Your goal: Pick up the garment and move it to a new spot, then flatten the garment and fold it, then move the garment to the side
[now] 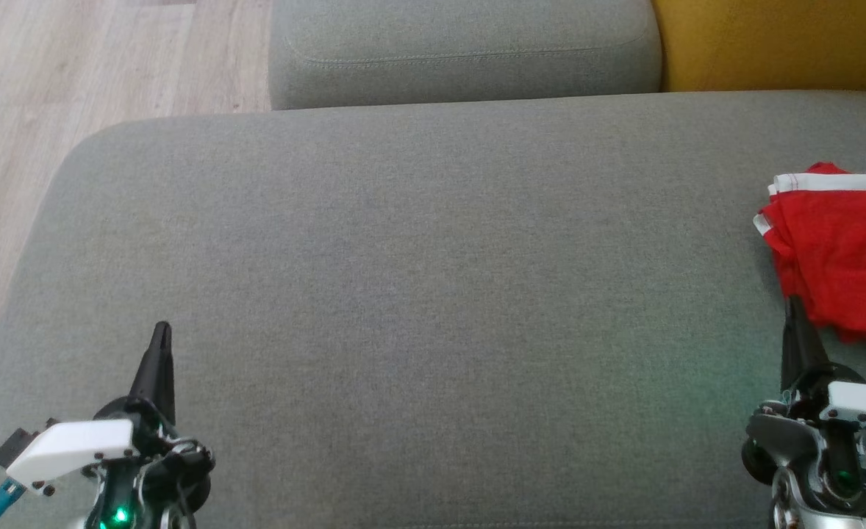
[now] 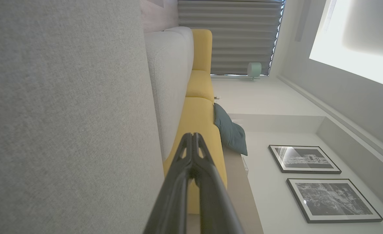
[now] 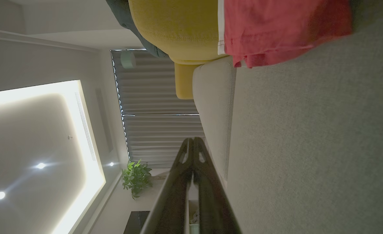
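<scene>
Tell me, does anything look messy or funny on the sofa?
A little. The red garment with white trim lies rumpled, its layers uneven, at the far right of the grey seat cushion, partly cut off by the picture's edge. Nothing else looks odd.

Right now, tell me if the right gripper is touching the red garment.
Apart. The right wrist view shows bare grey cushion between the right gripper and the red garment. The head view is ambiguous there.
</scene>
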Tool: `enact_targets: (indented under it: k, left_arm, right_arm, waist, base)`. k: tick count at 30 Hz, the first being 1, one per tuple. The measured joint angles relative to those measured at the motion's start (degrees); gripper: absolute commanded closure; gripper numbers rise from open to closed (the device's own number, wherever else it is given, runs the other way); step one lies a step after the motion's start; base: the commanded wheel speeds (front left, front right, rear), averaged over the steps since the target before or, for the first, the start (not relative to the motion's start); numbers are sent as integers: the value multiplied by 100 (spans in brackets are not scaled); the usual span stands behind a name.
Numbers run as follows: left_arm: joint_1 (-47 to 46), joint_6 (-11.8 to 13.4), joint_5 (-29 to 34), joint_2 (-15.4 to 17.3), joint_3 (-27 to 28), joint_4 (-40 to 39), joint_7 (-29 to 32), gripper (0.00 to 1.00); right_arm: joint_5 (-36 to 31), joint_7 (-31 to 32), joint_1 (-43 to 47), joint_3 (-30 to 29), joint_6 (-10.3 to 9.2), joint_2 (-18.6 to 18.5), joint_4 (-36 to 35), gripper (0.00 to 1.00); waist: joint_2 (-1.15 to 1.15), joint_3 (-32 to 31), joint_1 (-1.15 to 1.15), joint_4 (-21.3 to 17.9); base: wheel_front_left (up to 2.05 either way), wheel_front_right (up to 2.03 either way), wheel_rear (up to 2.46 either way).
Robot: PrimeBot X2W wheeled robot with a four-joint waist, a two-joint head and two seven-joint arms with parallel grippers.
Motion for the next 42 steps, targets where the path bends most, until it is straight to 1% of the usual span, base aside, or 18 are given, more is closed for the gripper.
enact_targets:
  k: [42]
  left_arm:
    - [0,0,0,0,0,0,0,100]
  right_arm:
    - [0,0,0,0,0,0,0,100]
  waist:
    - [0,0,0,0]
  base:
    - [0,0,0]
